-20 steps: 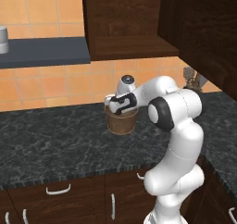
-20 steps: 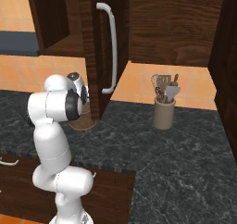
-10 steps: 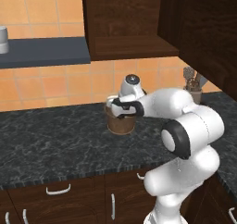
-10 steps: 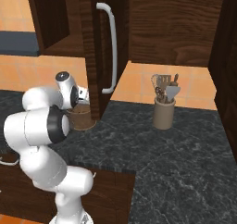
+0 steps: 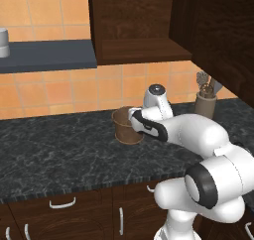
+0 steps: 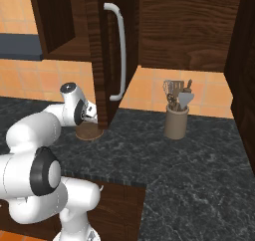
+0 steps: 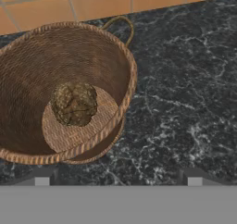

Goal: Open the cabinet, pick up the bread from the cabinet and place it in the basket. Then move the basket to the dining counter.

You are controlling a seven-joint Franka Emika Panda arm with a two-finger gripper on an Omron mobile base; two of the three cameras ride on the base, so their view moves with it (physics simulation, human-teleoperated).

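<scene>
Since a second ago the arm has swung out over the base and stretched low across the table, elbow now forward in the left base view; basket has not shifted. Basket (image 5: 127, 127) sits on the black marbled table (image 5: 59, 150) near the tiled back wall, upright, with the bread (image 7: 74, 103) lying on its woven floor, a dark lumpy round loaf a bit off centre (no contact with the wall that I can make out). Hand (image 7: 118, 181) hangs above and just beside the basket rim, fingers spread wide apart, nothing between them; both tips (image 7: 41, 180) sit over bare table and the near rim. Cabinet (image 5: 144, 26) overhead is open, its door (image 6: 107, 56) swung out with the long silver bar handle (image 6: 119, 51) facing the right base camera; the door's lower edge stands directly in front of the basket in that view and covers part of it. Tan utensil crock (image 6: 176, 121) with spoons stands well apart to the right on the same table. Grey shelf (image 5: 47, 55) on the left wall carries a small pale canister (image 5: 4, 43).
</scene>
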